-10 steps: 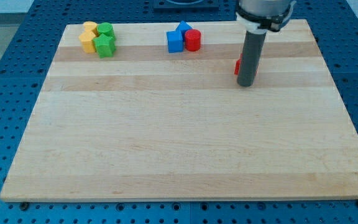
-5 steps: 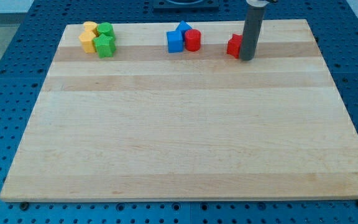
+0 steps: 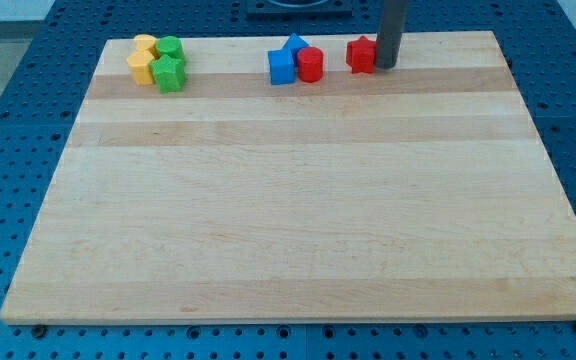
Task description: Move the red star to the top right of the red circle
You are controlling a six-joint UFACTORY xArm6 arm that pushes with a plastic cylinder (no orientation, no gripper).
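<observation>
The red star lies near the top edge of the wooden board, to the right of the red circle and slightly higher, with a small gap between them. My tip stands right against the star's right side. The dark rod rises from there out of the view's top.
A blue cube and a blue triangle touch the red circle on its left. At the top left sit a yellow pair and two green blocks bunched together. The board's top edge runs just above the star.
My tip moved up and to the left, pushing the red star up and left from the board's right part to just right of the red circle.
</observation>
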